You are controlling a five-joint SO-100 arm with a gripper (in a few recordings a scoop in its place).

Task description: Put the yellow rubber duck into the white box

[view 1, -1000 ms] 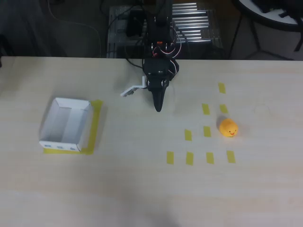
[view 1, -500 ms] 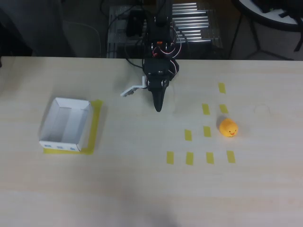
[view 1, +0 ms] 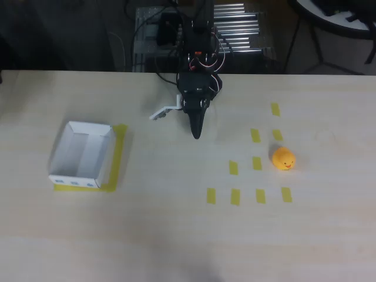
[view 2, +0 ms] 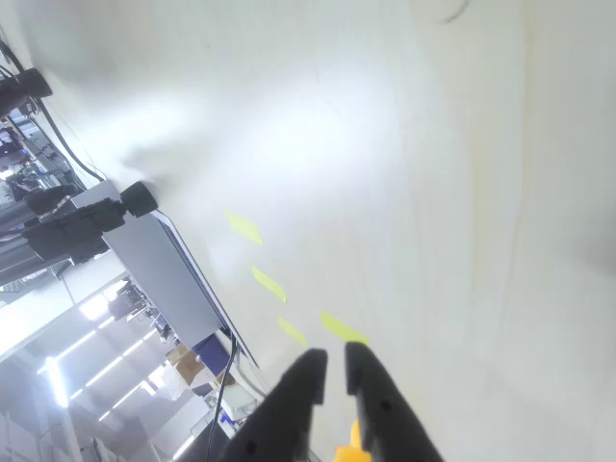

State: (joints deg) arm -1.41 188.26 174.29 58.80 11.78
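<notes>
The yellow rubber duck sits on the table at the right in the overhead view, among yellow tape rectangles. A sliver of the duck peeks out beside the fingers in the wrist view. The white box stands at the left on a yellow tape outline, open side up and empty. My gripper is shut with nothing in it, pointing down toward the table's middle, well left of the duck and right of the box. In the wrist view the two dark fingers lie close together.
Several yellow tape rectangles mark the table around the duck. A white part sticks out left of the arm. Cables and a metal rack lie behind the table's far edge.
</notes>
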